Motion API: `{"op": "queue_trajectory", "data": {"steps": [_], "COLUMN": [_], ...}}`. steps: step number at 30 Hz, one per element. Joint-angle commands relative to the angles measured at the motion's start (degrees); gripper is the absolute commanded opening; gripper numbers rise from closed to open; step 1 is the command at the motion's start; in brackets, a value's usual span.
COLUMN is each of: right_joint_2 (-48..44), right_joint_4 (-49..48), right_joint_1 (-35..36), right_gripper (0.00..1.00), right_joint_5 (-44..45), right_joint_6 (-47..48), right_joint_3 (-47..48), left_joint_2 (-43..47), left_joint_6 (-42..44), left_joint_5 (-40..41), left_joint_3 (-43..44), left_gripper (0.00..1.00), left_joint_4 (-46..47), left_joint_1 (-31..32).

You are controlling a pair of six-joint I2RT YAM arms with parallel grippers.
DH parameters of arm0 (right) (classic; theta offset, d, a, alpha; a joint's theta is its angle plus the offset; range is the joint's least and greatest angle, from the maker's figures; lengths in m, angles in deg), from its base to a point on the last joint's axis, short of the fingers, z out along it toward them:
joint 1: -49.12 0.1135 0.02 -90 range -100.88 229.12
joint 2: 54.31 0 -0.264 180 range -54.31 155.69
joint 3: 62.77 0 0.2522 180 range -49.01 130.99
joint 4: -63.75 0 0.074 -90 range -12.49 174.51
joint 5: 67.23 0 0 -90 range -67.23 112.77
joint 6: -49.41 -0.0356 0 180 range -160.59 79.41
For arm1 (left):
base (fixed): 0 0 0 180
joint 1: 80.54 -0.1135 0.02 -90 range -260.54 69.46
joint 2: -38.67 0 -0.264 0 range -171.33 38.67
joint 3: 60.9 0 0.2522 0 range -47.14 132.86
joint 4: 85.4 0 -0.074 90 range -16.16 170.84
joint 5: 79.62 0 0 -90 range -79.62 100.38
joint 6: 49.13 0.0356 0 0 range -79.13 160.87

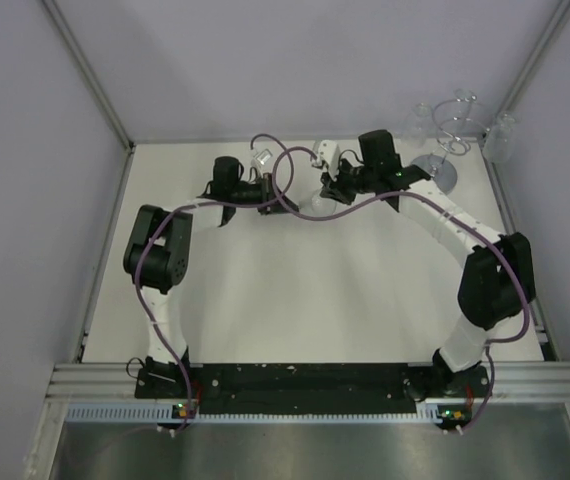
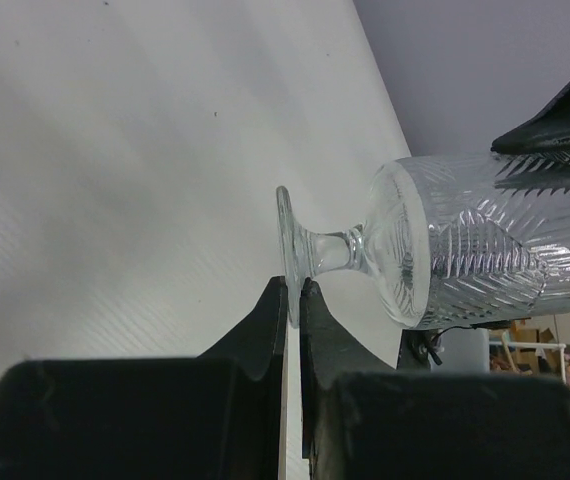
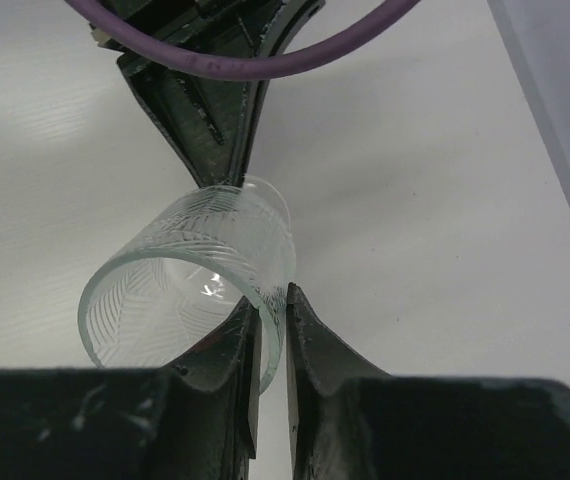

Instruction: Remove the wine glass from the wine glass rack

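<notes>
A clear cut-pattern wine glass (image 2: 465, 240) lies on its side in the air between my two grippers, off the rack. My left gripper (image 2: 293, 290) is shut on the edge of its round foot. My right gripper (image 3: 270, 300) is shut on the rim of its bowl (image 3: 195, 270), one finger inside and one outside. In the top view the left gripper (image 1: 270, 192) and the right gripper (image 1: 330, 188) face each other at the back middle of the table. The wine glass rack (image 1: 452, 135), silver wire on a round shiny base, stands at the back right.
Other clear glasses (image 1: 500, 135) hang on the rack by the right wall. Purple cables (image 1: 295, 200) loop between the grippers. Grey walls close the table (image 1: 295, 290) at the back and sides.
</notes>
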Motion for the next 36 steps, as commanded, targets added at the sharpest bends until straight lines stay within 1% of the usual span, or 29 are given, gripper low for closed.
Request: {"op": "queue_trajectory", "data": {"steps": [1, 2, 7, 12, 17, 20, 22, 23, 26, 30, 36], "right_joint_2": [4.2, 5.1, 8.5, 11.5, 18.1, 21.6, 22.4, 22.6, 22.8, 22.6, 22.7], "right_joint_4": [-1.1, -1.2, -1.3, -0.5, 7.8, 12.2, 13.1, 13.1, 13.1, 13.1, 13.1], "right_joint_1": [2.1, 2.3, 2.9, 2.9, 2.9, 3.0, 2.9, 2.9, 2.9, 2.9, 2.9], "right_gripper": [0.01, 0.0, 0.0, 0.0, 0.0, 0.0, 0.0, 0.0, 0.0, 0.0, 0.0], "right_joint_5": [3.5, 4.0, 7.4, 11.0, 13.8, 13.6, 12.0, 10.9, 9.2, 9.4, 13.8], "right_joint_6": [-8.1, -9.2, -14.7, -15.2, -13.4, -12.5, -12.2, -12.2, -13.3, -14.2, -16.1], "right_joint_3": [5.2, 5.8, 10.8, 15.4, 25.4, 31.1, 32.7, 32.8, 33.2, 32.8, 32.6], "left_joint_2": [0.8, 0.8, 0.8, 0.8, 0.8, 0.8, 0.8, 11.4, 11.0, 11.0, 11.0], "left_joint_6": [2.6, 2.6, 2.6, 2.6, 2.6, 2.6, 2.6, 9.3, 9.0, 9.0, 9.0], "left_joint_5": [-1.6, -1.6, -1.6, -1.6, -1.6, -1.6, -1.6, 16.6, 14.7, 14.7, 14.7], "left_joint_3": [3.0, 3.0, 3.0, 3.0, 3.0, 3.0, 3.0, -2.4, -1.5, -1.5, -1.5], "left_gripper": [0.0, 0.0, 0.0, 0.0, 0.0, 0.0, 0.0, 0.97, 0.98, 0.98, 0.98], "left_joint_4": [-0.4, -0.4, -0.4, -0.4, -0.4, -0.4, -0.4, -17.8, -17.3, -17.3, -17.3], "left_joint_1": [0.0, 0.0, 0.0, 0.0, 0.0, 0.0, 0.0, -11.7, -11.8, -11.8, -11.8]}}
